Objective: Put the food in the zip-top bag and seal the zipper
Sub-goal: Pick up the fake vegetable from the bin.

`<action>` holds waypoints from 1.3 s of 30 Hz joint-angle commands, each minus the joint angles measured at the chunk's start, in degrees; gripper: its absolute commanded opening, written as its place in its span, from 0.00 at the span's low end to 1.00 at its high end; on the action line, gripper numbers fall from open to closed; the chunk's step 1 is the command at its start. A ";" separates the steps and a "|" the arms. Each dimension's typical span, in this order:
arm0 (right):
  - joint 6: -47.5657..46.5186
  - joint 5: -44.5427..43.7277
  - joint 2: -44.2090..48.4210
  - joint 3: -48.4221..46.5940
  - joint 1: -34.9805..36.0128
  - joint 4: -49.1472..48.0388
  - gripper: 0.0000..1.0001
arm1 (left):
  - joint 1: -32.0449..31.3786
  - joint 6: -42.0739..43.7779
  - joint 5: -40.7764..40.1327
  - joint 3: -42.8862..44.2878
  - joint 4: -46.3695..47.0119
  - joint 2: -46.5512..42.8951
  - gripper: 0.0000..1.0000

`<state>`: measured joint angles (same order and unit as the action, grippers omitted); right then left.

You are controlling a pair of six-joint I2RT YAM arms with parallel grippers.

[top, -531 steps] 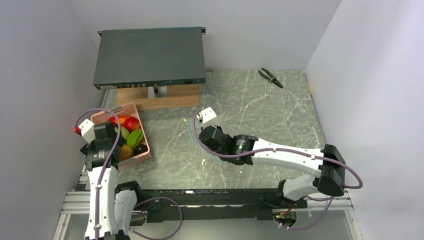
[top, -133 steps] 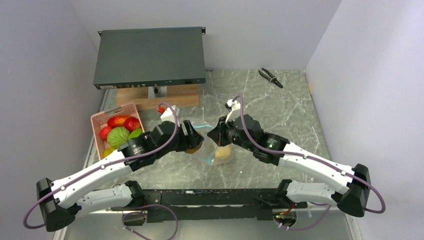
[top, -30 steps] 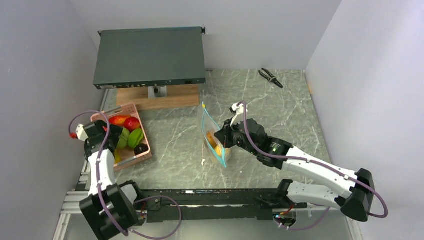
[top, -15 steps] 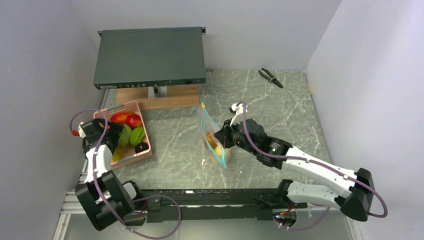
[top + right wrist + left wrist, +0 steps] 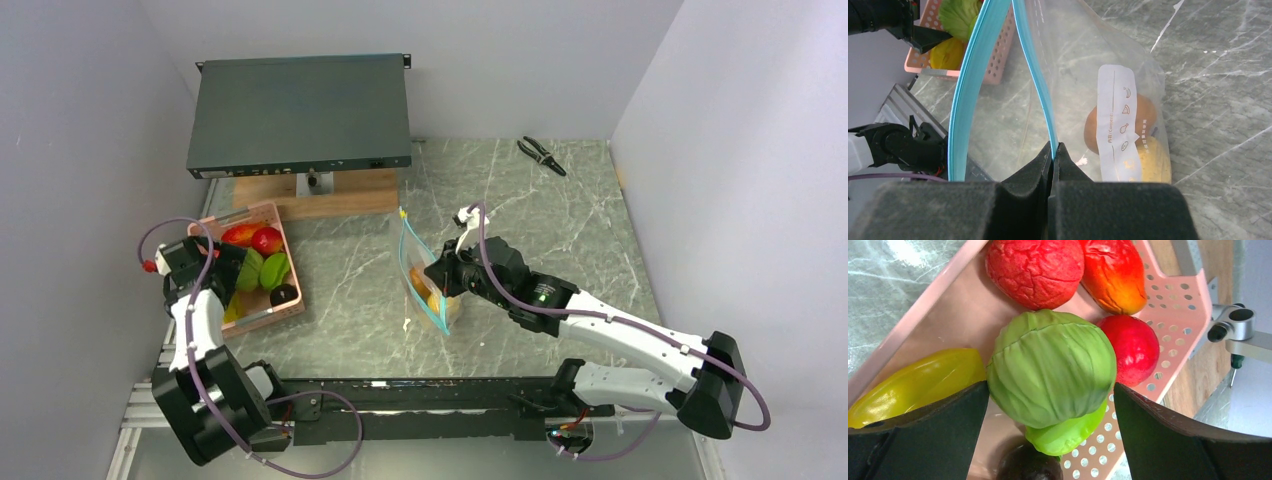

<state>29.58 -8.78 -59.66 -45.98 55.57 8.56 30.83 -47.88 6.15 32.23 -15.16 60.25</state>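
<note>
Several pieces of food lie in the pink basket (image 5: 1173,310): a round green one (image 5: 1050,372), three red ones (image 5: 1035,270), a yellow one (image 5: 918,385), a light green one (image 5: 1068,432) and a dark purple one (image 5: 1028,467). My left gripper (image 5: 1048,390) hangs open over them, its fingers on either side of the round green piece and apart from it. My right gripper (image 5: 1053,147) is shut on the teal zipper (image 5: 1035,85) of the zip-top bag (image 5: 1083,45). It holds the mouth open and upright. An orange piece (image 5: 1148,117) and a yellow piece (image 5: 1155,160) sit inside.
A dark flat device (image 5: 300,110) rests on a wooden block at the back left. Black pliers (image 5: 541,155) lie at the back right. A small white scrap (image 5: 406,325) lies on the marble table near the bag. Side walls close in both sides.
My left arm has folded back and lowered its open gripper closer over the basket. My right gripper has shifted the bag slightly left. My left jaws have opened a little wider; the right jaws stay as they were.
</note>
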 commanded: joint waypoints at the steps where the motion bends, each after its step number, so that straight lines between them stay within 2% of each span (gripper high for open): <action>1: -0.34 0.22 0.07 -1.22 -0.24 -2.30 0.00 | -0.07 -2.65 -0.94 4.40 -3.34 5.09 1.00; 6: -0.29 -0.20 0.63 -0.95 -0.20 -2.36 0.00 | -0.09 -3.10 1.86 4.49 -1.17 10.94 1.00; 10: -0.08 0.00 0.63 -0.79 -0.20 -2.40 0.00 | -0.07 -4.25 0.85 2.54 -0.37 10.56 0.99; 16: -0.29 0.58 0.06 -0.81 -0.21 -2.54 0.00 | -0.07 -5.17 -5.10 1.40 -3.13 4.50 0.83; 21: -0.23 0.82 -0.32 -1.27 -0.29 -2.70 0.00 | -0.07 -2.43 -5.98 2.06 -4.27 0.30 0.62; 25: -0.13 0.80 -0.25 -1.07 -0.29 -2.75 0.00 | -0.14 0.30 -5.98 2.52 -4.88 -3.74 0.51; 30: -0.05 0.98 -0.62 -1.15 -0.29 -2.85 0.00 | -0.90 3.63 -5.89 3.02 -7.30 -9.70 0.47; 34: 0.17 1.46 -1.08 -1.16 -0.33 -3.47 0.00 | -3.40 4.79 -0.71 2.21 -9.13 -15.03 0.43; 39: 0.17 1.57 -0.95 -1.49 -0.32 -3.07 0.00 | -9.49 6.51 5.58 2.76 -11.51 -22.34 0.41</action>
<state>29.58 -7.99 -60.97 -45.98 55.53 8.03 25.28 -44.18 4.86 33.98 -25.39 42.74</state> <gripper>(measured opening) 0.007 0.586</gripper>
